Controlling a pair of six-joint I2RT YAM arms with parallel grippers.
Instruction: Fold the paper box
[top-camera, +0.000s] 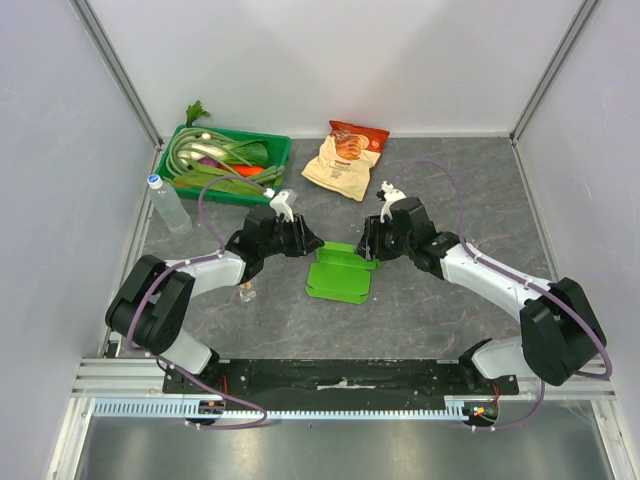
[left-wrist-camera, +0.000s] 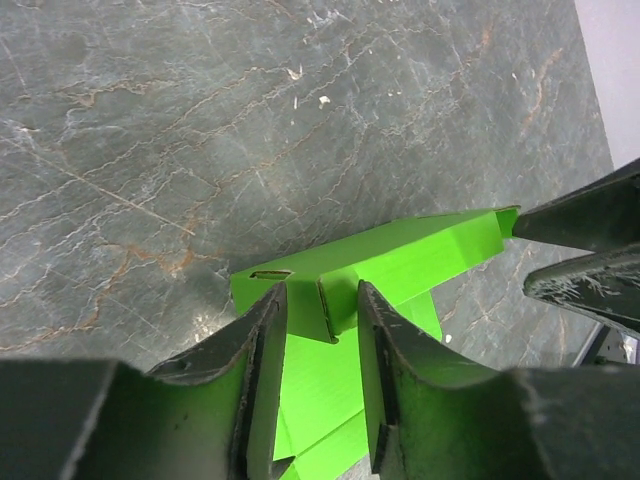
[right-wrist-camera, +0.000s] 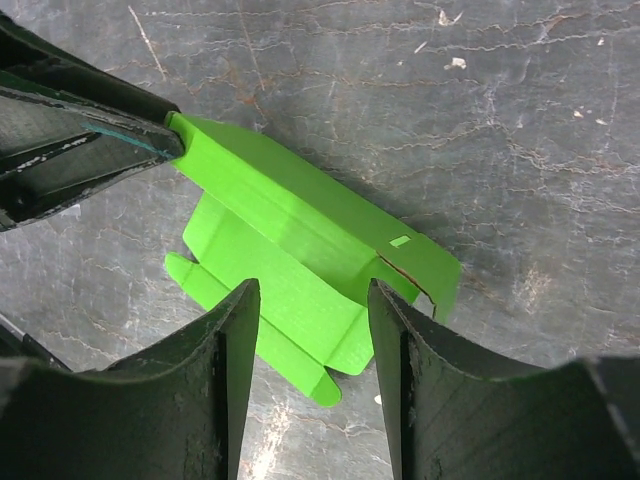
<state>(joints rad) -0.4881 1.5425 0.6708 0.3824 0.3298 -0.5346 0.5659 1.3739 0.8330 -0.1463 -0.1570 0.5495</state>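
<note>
From my feed, I see a dark grey surface veined like marble with thin rusty and white streaks. Plain pale walls close it in at the back and on both sides. Silver aluminium posts run up the two far corners. A slotted metal rail crosses the near edge, with a dull grey sheet below it. The light is soft and even, the shadows faint.

I get bright, even overhead light, with faint shadows on the bench. Both wrist views soften the nearest tool fingers.
</note>
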